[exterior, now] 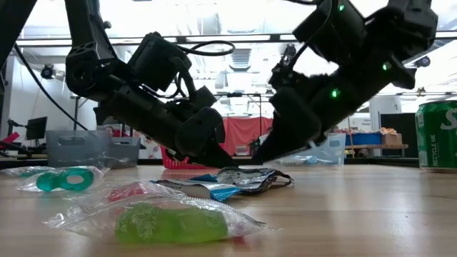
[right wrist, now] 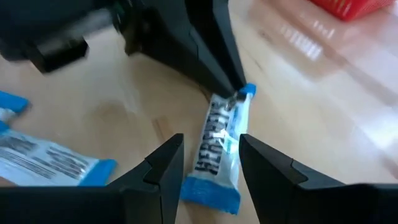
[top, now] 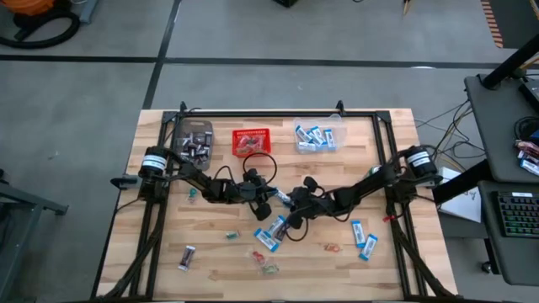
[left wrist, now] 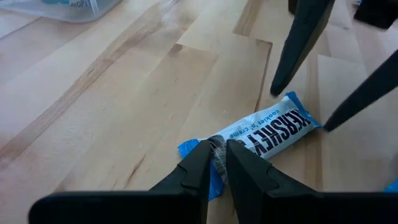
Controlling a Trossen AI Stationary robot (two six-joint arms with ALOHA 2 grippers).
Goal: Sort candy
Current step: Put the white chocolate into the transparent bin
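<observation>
Blue-and-white rectangular crinkly candy packet (left wrist: 261,132) lying mid-counter (left wrist: 112,106), pinched at one end by left claw (left wrist: 216,163); right claw (right wrist: 208,158) parted astride the other (not gripping). Risk: both tugging, wrapper tearing or slipping.

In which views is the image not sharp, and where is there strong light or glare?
Low view: the green candy in front is out of focus, and the bright ceiling lights turn both arms into dark shapes. Right wrist view: the blue-and-white packet and red basket are blurred, with glare on the table. Left wrist view: the packet's print is sharp, while the left gripper is soft.
</observation>
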